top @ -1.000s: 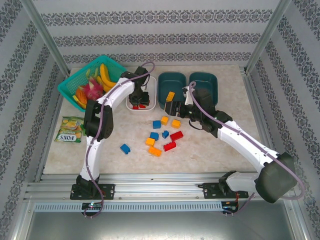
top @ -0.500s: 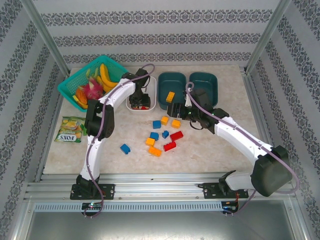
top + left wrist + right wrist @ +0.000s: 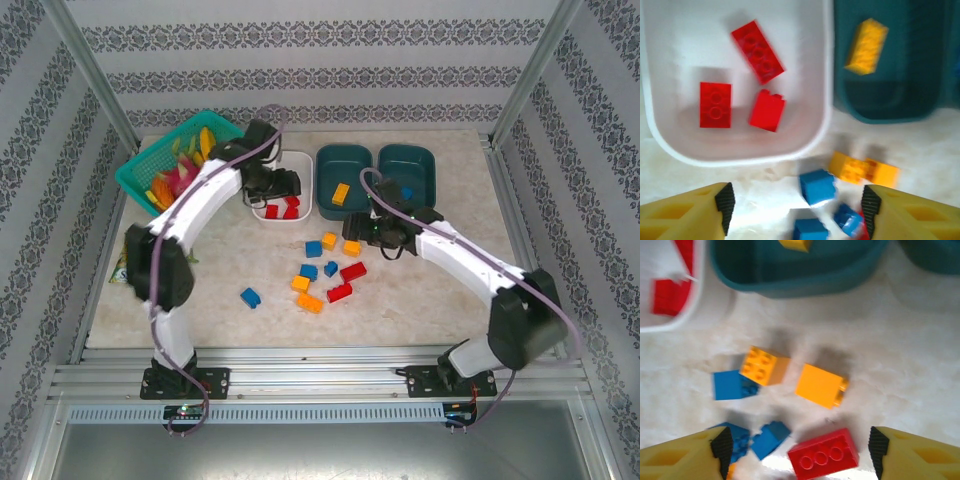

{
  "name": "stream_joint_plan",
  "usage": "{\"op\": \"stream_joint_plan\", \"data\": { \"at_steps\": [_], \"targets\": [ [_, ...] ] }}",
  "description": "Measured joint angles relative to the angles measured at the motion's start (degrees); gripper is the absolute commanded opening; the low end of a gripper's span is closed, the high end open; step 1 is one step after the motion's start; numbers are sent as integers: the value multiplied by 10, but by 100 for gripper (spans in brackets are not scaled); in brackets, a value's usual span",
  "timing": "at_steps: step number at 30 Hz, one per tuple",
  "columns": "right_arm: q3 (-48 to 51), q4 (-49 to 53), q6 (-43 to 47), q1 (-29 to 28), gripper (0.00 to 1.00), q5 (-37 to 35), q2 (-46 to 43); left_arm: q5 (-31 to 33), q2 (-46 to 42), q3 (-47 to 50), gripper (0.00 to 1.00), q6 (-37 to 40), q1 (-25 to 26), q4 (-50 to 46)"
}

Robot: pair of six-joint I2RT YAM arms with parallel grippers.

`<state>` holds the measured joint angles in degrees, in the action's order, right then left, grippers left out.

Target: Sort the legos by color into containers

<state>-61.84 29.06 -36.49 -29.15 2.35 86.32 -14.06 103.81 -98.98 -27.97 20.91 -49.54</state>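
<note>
Legos in white tub — left gripper, right gripper spread, packet lettering hidden

Basket partly hidden by left arm. Yellow brick cut off at top edge; blue brick cut off at bottom edge.

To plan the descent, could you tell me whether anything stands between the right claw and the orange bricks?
Nothing visible does: the right claw is open above the orange bricks, and nothing lies over them.
</note>
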Motion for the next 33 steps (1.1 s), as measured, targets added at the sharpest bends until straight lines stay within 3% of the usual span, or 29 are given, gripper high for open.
{"op": "stream_joint_plan", "data": {
  "at_steps": [5,11,15,24,33],
  "targets": [
    [-28,29,-29,-15,86,-22,83,-45,-209,227,76,-55,1,124],
    [-47,28,-54,-16,80,-29,134,-61,-315,409,77,-111,5,173],
    [-55,19,-68,-14,72,-29,158,-63,-351,436,76,-128,5,177],
    [-68,5,-73,-13,68,-30,203,-66,-369,438,75,-138,5,192],
    [-74,3,-68,-14,31,-40,212,-69,-369,446,73,-144,12,197]
  ]
}}
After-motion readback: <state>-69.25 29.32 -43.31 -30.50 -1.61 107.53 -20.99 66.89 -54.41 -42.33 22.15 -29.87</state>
